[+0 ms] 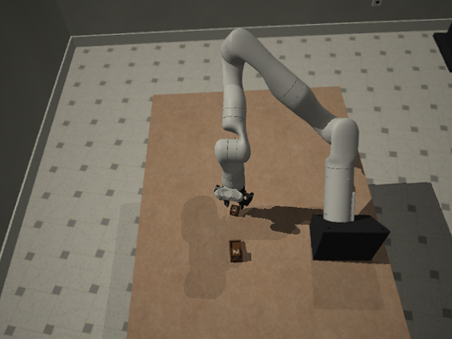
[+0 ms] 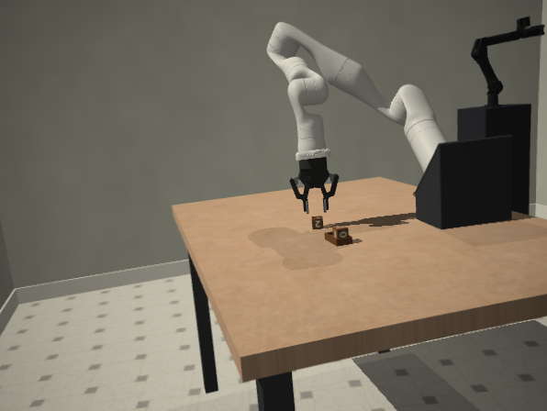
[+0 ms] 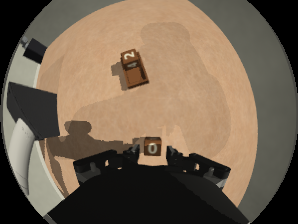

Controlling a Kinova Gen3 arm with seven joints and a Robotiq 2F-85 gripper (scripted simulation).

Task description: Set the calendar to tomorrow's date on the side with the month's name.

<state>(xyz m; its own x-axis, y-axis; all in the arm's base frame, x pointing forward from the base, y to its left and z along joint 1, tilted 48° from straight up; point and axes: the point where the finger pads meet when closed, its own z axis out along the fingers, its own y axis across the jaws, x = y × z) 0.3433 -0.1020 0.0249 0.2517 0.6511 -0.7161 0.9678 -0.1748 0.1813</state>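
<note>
A small brown tray (image 1: 234,244) (image 2: 330,238) (image 3: 137,79) lies flat on the table (image 1: 176,153) (image 2: 367,294). One brown digit cube (image 1: 235,252) (image 2: 341,233) (image 3: 129,56) stands in one end of it; the other half of the tray is bare. A second digit cube (image 1: 234,210) (image 2: 317,223) (image 3: 153,145) stands on the table outside the tray, a short way from it. My gripper (image 1: 239,205) (image 2: 317,210) (image 3: 153,150) points down right above this loose cube. Its fingers are half open with nothing between them, and they hang a little above the cube's top.
The arm's black base block (image 1: 346,234) (image 2: 468,183) stands on the table to the side of the tray. A second black stand (image 2: 496,119) is behind it. The table's front edge (image 2: 390,335) is well away from the cubes.
</note>
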